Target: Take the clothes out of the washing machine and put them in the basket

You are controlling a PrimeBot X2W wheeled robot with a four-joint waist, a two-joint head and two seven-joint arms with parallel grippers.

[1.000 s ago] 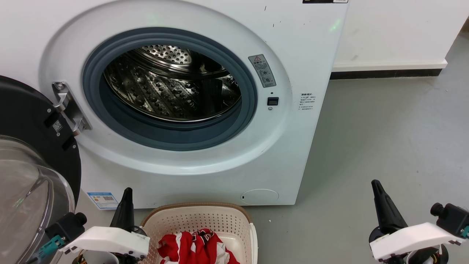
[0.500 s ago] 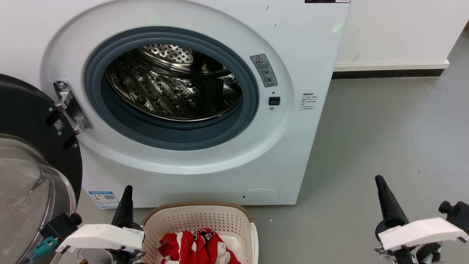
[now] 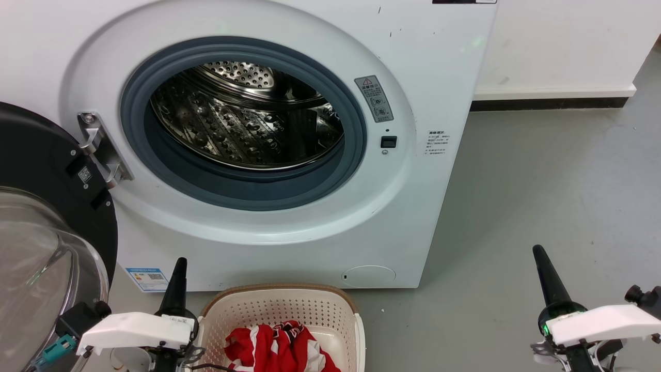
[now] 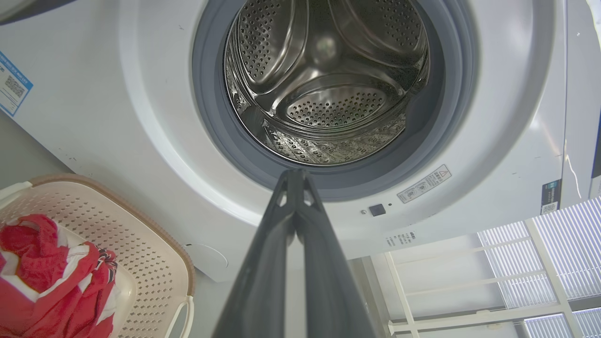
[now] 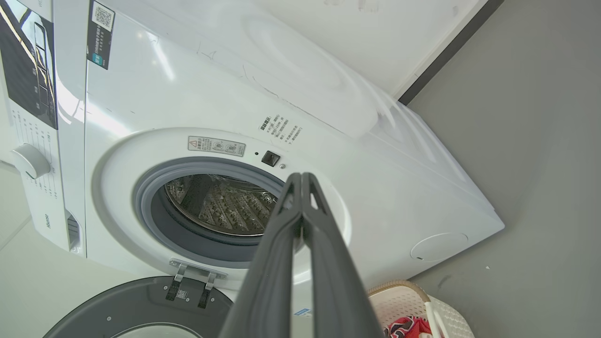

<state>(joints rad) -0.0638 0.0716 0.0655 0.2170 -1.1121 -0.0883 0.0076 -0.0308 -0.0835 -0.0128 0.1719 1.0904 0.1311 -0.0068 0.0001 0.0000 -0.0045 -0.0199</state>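
The red jersey (image 3: 279,347) lies in the basket (image 3: 310,314), just right of the left gripper (image 3: 180,264); the right gripper (image 3: 540,254) is well apart (both pinched together, holding nothing).

Supporting surface: a smooth grey floor (image 3: 542,196), matt and uniform in colour. The washing machine (image 3: 289,258) stands on it with its base flat on the floor. The basket (image 3: 279,288) stands upright on the floor just in front of the machine's lower front panel. A small white speck (image 3: 382,310) lies on the floor beside the basket. A black skirting strip (image 3: 547,103) borders the floor at the wall.
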